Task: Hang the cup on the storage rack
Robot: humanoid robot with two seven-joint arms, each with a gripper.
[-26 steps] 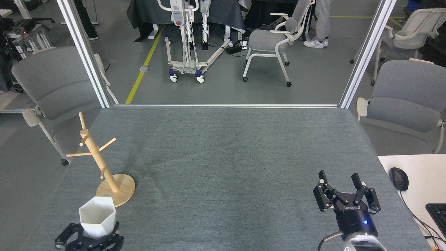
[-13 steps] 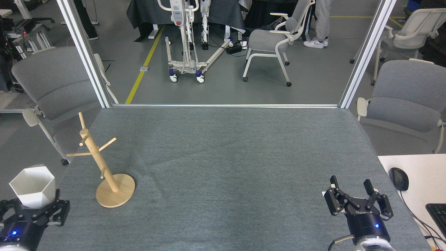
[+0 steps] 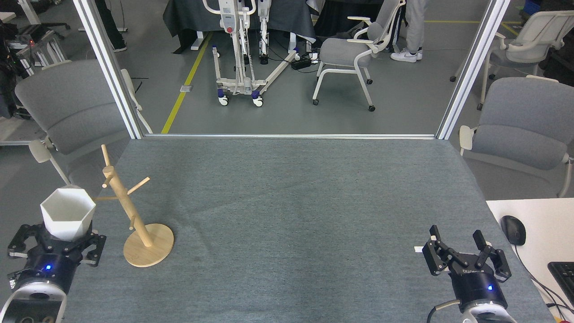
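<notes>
The white faceted cup (image 3: 68,218) with its hexagonal rim facing up is held upright in my left gripper (image 3: 57,240), which is shut on its lower part at the table's left edge. Its handle is hidden. Just right of it stands the light wooden storage rack (image 3: 130,215): a round disc base, a leaning pole and several thin pegs. One left-pointing peg reaches to the cup's right side; whether it touches I cannot tell. My right gripper (image 3: 462,244) is open near the front right of the table with nothing between its fingers.
The grey felt table (image 3: 287,202) ends at a metal frame rail at the back. Grey chairs (image 3: 67,107) stand off the left and right sides. A white desk with a black mouse (image 3: 513,229) and a keyboard adjoins the right front corner.
My left gripper carried the cup from the front of the table out to the left edge, then up and rightwards to the rack's left peg. My right gripper moved a little to the right.
</notes>
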